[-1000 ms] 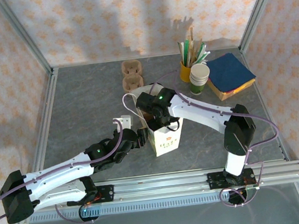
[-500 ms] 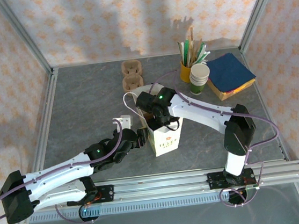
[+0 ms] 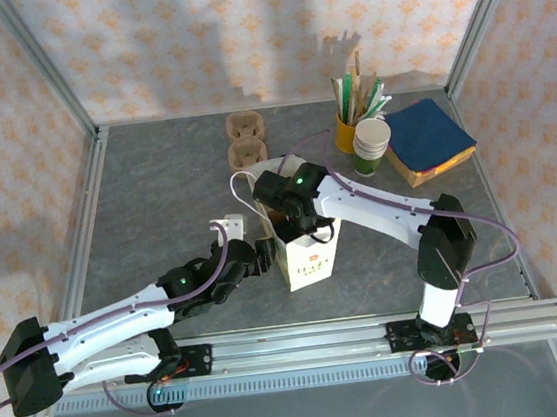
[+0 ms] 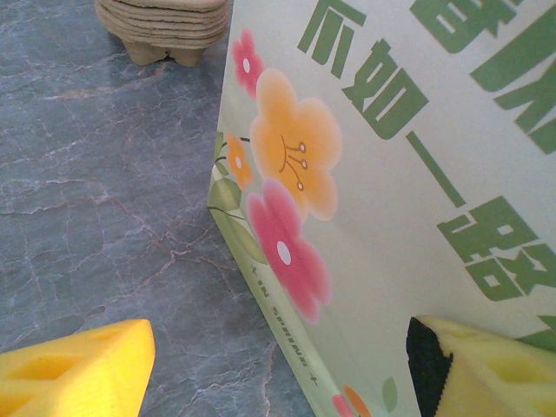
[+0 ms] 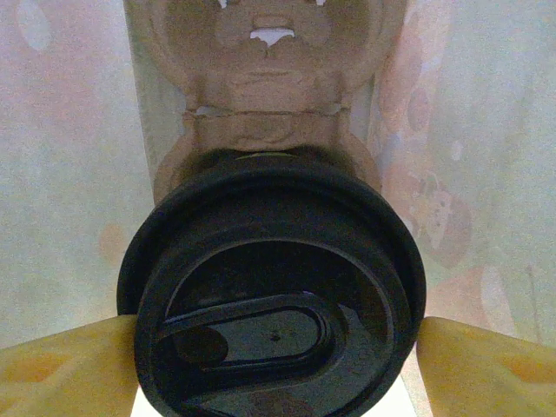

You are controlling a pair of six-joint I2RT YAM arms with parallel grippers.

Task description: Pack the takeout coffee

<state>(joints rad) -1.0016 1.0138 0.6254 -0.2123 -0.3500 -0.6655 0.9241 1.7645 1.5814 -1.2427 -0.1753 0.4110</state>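
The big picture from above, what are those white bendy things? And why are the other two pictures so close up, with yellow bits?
Those are two robot arms bolted to a table. The big picture comes from a camera high above them. Each arm also carries a small camera at its wrist, and the yellow bits are its own fingers. The right gripper reaches into a flowery paper bag, its fingers pressed on both sides of the takeout coffee, a cup with a black lid, by a brown cardboard holder. The left gripper stands open at the bag's corner. Also on the table: spare holders, a yellow cup of sticks, stacked cups and napkins.
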